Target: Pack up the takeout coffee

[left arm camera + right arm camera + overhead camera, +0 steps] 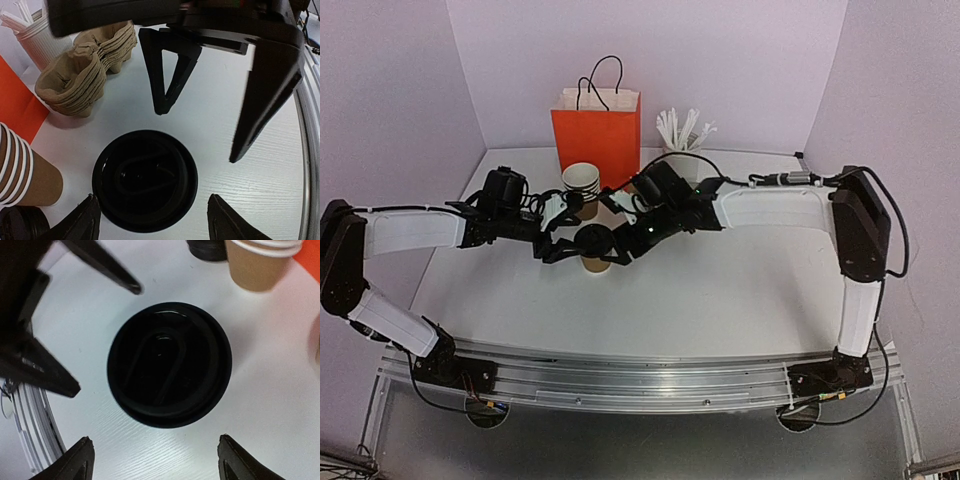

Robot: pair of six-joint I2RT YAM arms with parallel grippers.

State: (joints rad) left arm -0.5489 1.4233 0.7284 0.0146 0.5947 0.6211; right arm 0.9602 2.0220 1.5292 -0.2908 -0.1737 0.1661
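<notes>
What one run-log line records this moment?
takeout coffee: lidded, upright, unheld; left gripper: open near it; right gripper: open near it; orange paper bag: behind

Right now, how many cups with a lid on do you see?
1: the takeout coffee stands mid-table, near the lidless cup stack. The orange bag may hide others.

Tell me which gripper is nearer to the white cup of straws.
Right. The right gripper flanks the takeout coffee on the side toward the white cup of straws; the left gripper is on the coffee's far side.
</notes>
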